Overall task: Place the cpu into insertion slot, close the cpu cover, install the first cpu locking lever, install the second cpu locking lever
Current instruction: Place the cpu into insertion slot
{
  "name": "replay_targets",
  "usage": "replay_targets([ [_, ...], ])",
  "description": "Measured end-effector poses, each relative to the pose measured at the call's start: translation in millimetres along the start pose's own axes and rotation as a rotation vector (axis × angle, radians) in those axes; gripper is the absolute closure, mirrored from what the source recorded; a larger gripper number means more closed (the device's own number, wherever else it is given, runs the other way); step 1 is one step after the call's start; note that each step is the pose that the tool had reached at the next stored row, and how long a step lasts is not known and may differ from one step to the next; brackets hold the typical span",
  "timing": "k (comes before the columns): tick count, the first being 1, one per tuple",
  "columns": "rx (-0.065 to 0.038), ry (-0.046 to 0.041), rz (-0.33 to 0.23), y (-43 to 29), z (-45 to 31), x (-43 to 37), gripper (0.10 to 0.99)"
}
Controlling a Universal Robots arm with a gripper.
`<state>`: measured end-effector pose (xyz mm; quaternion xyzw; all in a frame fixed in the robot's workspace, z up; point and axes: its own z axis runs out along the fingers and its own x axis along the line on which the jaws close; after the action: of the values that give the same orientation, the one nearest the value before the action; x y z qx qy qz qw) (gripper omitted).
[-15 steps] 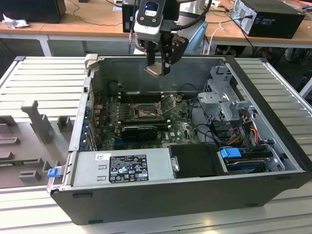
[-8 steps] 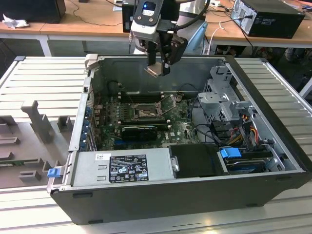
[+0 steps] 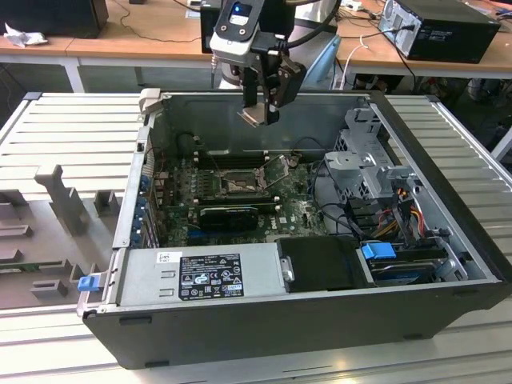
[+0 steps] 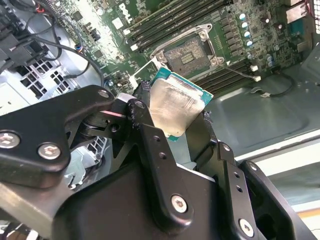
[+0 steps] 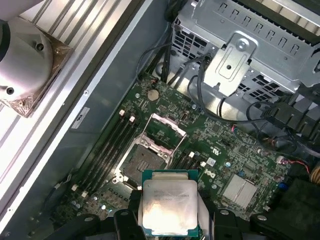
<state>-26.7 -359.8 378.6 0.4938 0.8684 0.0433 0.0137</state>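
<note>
My gripper (image 3: pixel 261 110) hangs over the open computer case, above its back wall, shut on the cpu (image 3: pixel 258 118). In both wrist views the cpu (image 4: pixel 175 107) (image 5: pixel 167 205) is a silver-topped square chip with a green edge, pinched between black fingers (image 4: pixel 141 116). The insertion slot (image 3: pixel 238 185) (image 5: pixel 141 162) (image 4: pixel 186 51) lies bare on the green motherboard, well below and apart from the chip. The cpu cover (image 5: pixel 164 132) stands swung up at the slot's right edge.
A grey power supply (image 3: pixel 200 274) fills the case's front. A metal drive cage (image 3: pixel 370 164) and loose cables (image 3: pixel 344 212) sit at the exterior view's right. A black ribbed block (image 3: pixel 229 214) lies just in front of the slot. Case walls (image 3: pixel 264 108) surround the board.
</note>
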Motion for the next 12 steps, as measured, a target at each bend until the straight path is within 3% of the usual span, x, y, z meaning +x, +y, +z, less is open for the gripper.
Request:
replay_targets([
  [8, -0.001, -0.0051, 0.057, 0.0, 0.0, 0.0, 0.561],
  [12, -0.002, -0.0099, 0.111, 0.0, 0.1, 0.0, 0.561],
])
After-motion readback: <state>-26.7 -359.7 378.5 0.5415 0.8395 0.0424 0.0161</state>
